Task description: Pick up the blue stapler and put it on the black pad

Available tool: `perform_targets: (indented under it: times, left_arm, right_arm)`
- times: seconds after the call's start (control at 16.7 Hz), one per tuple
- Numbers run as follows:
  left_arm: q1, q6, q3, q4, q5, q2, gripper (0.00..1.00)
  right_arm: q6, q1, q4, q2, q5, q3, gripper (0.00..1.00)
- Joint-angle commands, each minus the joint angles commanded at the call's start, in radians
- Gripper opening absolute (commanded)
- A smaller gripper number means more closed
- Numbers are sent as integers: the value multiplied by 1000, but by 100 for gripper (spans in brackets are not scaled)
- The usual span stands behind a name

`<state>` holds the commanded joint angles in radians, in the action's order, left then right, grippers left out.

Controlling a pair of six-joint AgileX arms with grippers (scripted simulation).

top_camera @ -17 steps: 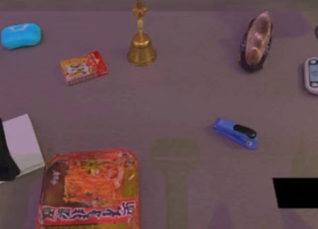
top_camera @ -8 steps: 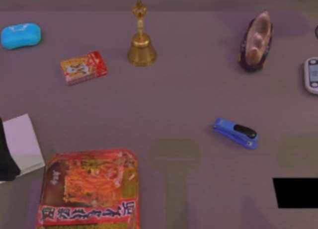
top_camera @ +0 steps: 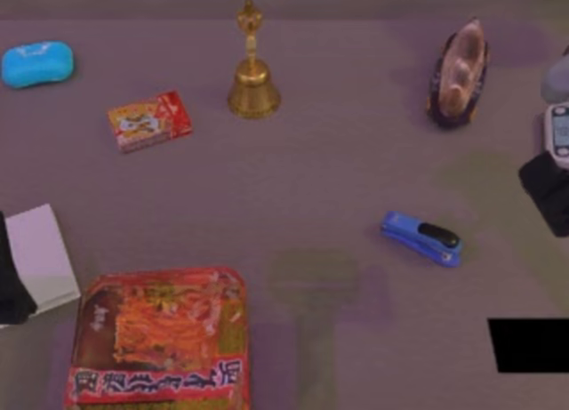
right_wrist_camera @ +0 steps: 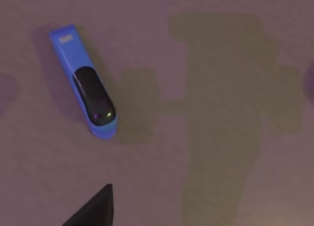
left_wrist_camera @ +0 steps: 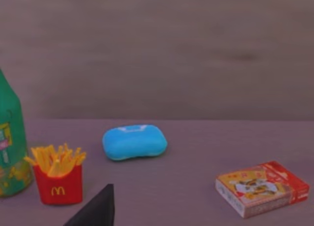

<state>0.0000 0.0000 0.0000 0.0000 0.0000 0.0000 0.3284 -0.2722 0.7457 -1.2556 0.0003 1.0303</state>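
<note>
Dim, even, purplish light, with soft olive shadows on the table (top_camera: 338, 161) around the blue stapler (top_camera: 421, 237).

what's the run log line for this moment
phase: approach | right arm: entering at table's right edge | blue stapler: on table, ungrasped | black pad: bare

Below me the stapler (right_wrist_camera: 83, 84) looks like smooth blue plastic with a glossy black top. The bell (top_camera: 252, 65) shines like polished brass. The table (top_camera: 320, 161) is matt.
</note>
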Motion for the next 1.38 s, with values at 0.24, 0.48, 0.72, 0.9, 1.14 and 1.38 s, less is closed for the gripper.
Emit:
perform_targets:
  times: [0.24,0.48,0.72,0.9,1.14,1.38]
  left_arm:
    - [0,0,0,0,0,0,100]
    - [0,0,0,0,0,0,100]
    - [0,0,0,0,0,0,100]
    - [0,0,0,0,0,0,100]
    - [0,0,0,0,0,0,100]
    - [0,0,0,0,0,0,100]
  right_arm:
    - [99,-83,229,-382,0,306,100]
    - [173,-145,394,-659,-2,552,100]
    - [213,-179,480,-811,-4,697,100]
    - [218,-183,489,-827,-4,712,100]
    - [217,-178,484,-825,-4,707,100]
    - [217,-183,371,-859,-4,625,100]
